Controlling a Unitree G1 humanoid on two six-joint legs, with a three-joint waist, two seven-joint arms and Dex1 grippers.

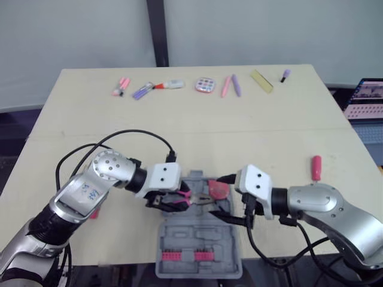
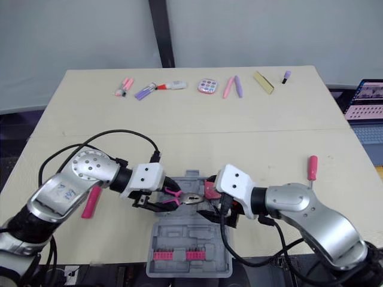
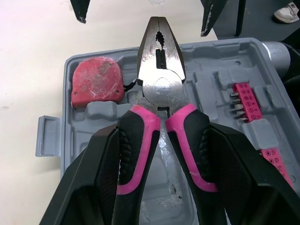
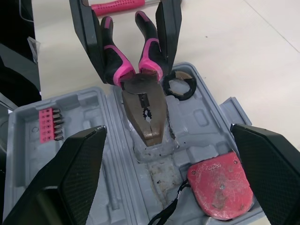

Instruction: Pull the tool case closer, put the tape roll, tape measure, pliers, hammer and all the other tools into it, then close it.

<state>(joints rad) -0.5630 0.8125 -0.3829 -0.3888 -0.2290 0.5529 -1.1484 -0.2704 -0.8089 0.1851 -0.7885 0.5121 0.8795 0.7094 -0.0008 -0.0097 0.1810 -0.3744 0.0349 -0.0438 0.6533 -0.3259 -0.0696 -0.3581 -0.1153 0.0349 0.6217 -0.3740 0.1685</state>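
step: packing; pliers (image 3: 159, 93) going in. Case (image 1: 197, 236) lies open at the near table edge, so the pull looks done.
left gripper (image 3: 164, 133): clamped on the pliers' pink handles, head pointing toward your right arm.
pliers: over the case's middle slot, nose up in the air, clear of it.
right gripper (image 4: 167, 136): fingers spread wide, nothing held, hovering over the case near the tape measure (image 4: 218, 180).
in case: tape measure in a corner pocket; tape roll (image 4: 178, 84) in a pocket just beside the pliers' handles.
on table: hammer (image 2: 91, 202) just left of the case, under your left arm; screwdriver (image 2: 312, 166) well off to the right.
next: hand the pliers to your right gripper, then let go with the left. Bring your right gripper in to take the pliers' head.
after: probably hammer with left, screwdriver with right, then shut the case.
risk: pliers sitting proud of the slot could stop the case closing.
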